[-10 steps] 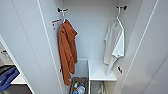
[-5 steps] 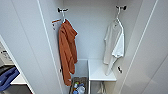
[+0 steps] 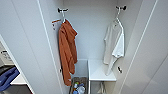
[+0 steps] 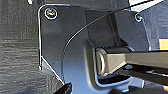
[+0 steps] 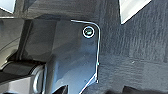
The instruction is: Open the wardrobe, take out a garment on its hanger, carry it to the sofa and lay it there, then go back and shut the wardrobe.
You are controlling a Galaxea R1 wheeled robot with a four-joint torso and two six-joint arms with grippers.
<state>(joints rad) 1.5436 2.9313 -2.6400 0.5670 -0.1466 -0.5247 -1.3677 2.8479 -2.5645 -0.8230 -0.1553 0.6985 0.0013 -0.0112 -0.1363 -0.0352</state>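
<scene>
The wardrobe (image 3: 90, 32) stands open in front of me in the head view, its white doors swung out at the left (image 3: 25, 40) and the right (image 3: 150, 52). Inside on the right hangs the garment (image 3: 115, 45), a white short-sleeved shirt. It is on its slim white hanger (image 3: 117, 18), hooked over a dark peg. An orange hooded garment (image 3: 67, 52) hangs from a second peg on the left. Nothing touches the shirt.
A white shelf (image 3: 100, 71) sits low under the shirt. Beside it is a bin of small coloured items (image 3: 78, 87). Blue cloth (image 3: 7, 77) lies on a white surface past the left door. Both wrist views look down on dark grey carpet (image 4: 17, 55) (image 5: 135, 50).
</scene>
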